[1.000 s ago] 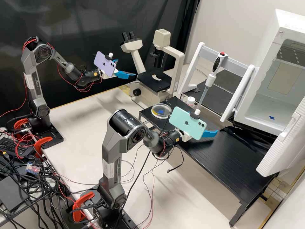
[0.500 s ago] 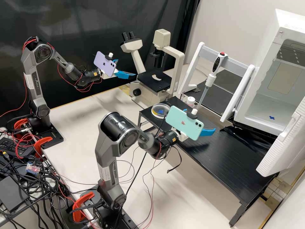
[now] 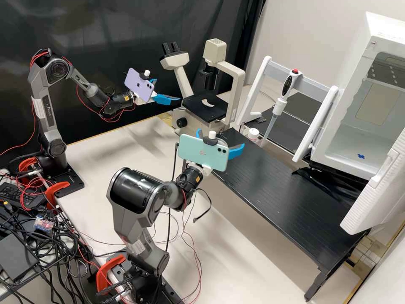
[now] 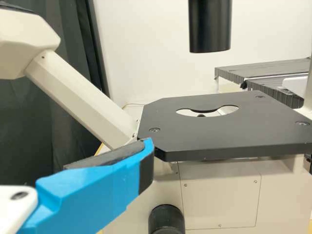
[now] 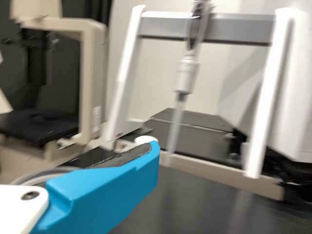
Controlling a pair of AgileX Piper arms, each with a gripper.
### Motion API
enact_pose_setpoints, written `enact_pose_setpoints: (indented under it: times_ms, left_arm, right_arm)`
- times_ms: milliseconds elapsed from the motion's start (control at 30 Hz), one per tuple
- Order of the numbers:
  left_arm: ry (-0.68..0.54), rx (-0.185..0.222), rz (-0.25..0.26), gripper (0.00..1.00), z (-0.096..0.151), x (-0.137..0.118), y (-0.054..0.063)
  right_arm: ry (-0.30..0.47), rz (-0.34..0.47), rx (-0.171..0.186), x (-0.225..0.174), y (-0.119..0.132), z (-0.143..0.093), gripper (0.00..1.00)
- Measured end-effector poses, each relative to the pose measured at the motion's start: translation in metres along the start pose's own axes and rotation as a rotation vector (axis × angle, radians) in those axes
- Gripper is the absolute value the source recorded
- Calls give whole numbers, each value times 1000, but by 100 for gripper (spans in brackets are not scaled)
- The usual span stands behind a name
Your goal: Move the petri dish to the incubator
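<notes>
Incubator (image 3: 382, 36) open, beside bench (image 3: 291, 211). Our left hand (image 3: 168, 90) open, empty; right hand (image 3: 220, 138) open, empty, near dish (image 5: 54, 170), which sits on bench. We judge step as lining up for grasp; next, centre around dish, close gently.

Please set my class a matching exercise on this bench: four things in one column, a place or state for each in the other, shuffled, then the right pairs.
1. Pipette
2. Lilac phone
3. Mint-green phone
4. Incubator

A. Mounted on the right arm
B. Open, a blue cross on its floor
C. On the white-and-grey rack
D. Mounted on the left arm

Pairs: 1-C, 2-D, 3-A, 4-B
</notes>
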Motion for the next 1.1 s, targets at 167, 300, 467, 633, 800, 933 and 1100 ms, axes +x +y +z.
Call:
enact_pose_setpoints:
  times_ms: [167, 300, 467, 633, 800, 933, 1100]
  left_arm:
    - [0, 0, 0, 100, 0, 0, 0]
    - [0, 0, 0, 100, 0, 0, 0]
    - [0, 0, 0, 100, 0, 0, 0]
    - [0, 0, 0, 100, 0, 0, 0]
    - [0, 0, 0, 100, 0, 0, 0]
    - [0, 0, 0, 100, 0, 0, 0]
    - [0, 0, 0, 100, 0, 0, 0]
  right_arm:
    - [-7, -49, -26, 3, -18, -2, 100]
    - [-61, -77, -26, 7, -29, 7, 100]
    - [-101, -100, -25, 12, -37, 14, 100]
    - [-104, -101, -23, 15, -40, 16, 0]
    - [-110, -104, 4, 16, -42, 18, 0]
    - [-91, -107, 1, 18, -42, 15, 0]
    - [-88, -111, 3, 19, -43, 15, 0]
